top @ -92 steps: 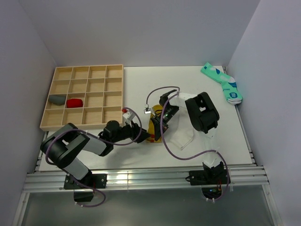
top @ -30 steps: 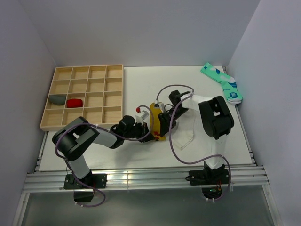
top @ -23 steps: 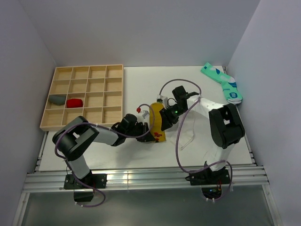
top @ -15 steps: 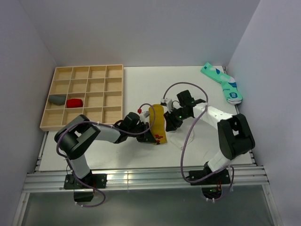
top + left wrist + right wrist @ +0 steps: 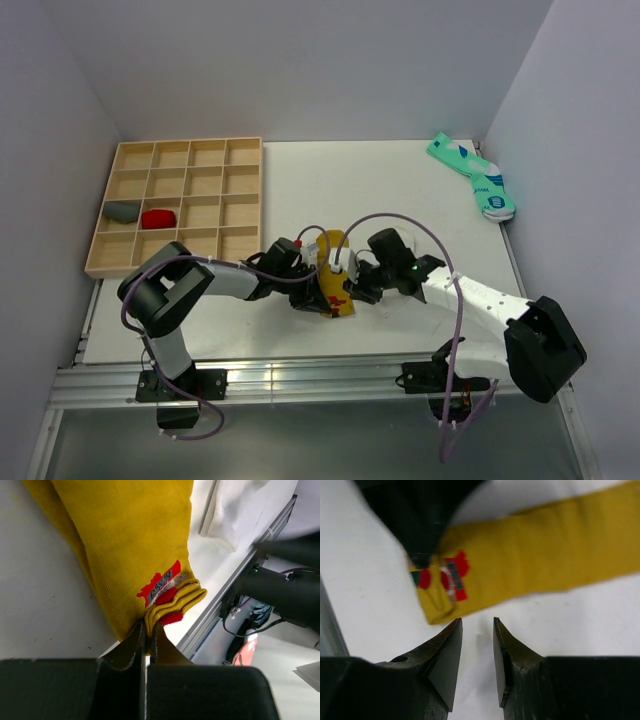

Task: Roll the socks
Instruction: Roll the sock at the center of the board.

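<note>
A white bench (image 5: 330, 180) boxed in by pale grey walls carried everything. Nearest, at about six o'clock on it, lay the mustard-yellow sock (image 5: 135, 540), flat, its red-and-white mark (image 5: 162, 582) beside the bunched cuff. The left tool (image 5: 146, 635) was pinched tight on that cuff edge. The right tool (image 5: 476, 627) hung just off the same end over bare bench, jaws partly apart and holding nothing. The white sock (image 5: 227, 507) lay just beside the yellow one, toward three o'clock.

The fabric looked light, limp and grippy, so it would likely sag and spring loose unless kept pressed. Probably the best hold was a pinch through every layer at one end.

Farther off, at ten o'clock, the wooden tray (image 5: 243, 200) held a grey bundle (image 5: 123, 211) and a red bundle (image 5: 158, 218) in adjoining cells. Teal patterned socks (image 5: 475, 178) lay at two o'clock.
</note>
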`<state>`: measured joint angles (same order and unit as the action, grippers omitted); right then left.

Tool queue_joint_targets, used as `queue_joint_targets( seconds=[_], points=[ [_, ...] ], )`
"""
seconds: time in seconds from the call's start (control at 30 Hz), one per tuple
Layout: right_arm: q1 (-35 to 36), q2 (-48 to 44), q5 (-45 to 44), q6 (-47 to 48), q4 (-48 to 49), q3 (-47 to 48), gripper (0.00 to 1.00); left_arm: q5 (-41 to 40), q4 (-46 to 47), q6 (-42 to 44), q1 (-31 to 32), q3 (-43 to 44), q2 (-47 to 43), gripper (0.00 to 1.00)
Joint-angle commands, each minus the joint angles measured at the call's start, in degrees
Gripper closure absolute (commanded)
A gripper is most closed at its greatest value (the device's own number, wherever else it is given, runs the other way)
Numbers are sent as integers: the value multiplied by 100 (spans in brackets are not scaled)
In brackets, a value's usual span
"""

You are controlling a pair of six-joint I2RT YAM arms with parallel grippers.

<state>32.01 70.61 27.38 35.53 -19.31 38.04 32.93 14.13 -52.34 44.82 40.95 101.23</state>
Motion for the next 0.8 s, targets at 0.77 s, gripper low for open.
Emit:
queue_joint_targets(
  seconds=[0.77],
  points=[
    [2257,-337,-1454,789,1394,-1159,63,478,-710,-119,-158,519,433,100]
  ],
)
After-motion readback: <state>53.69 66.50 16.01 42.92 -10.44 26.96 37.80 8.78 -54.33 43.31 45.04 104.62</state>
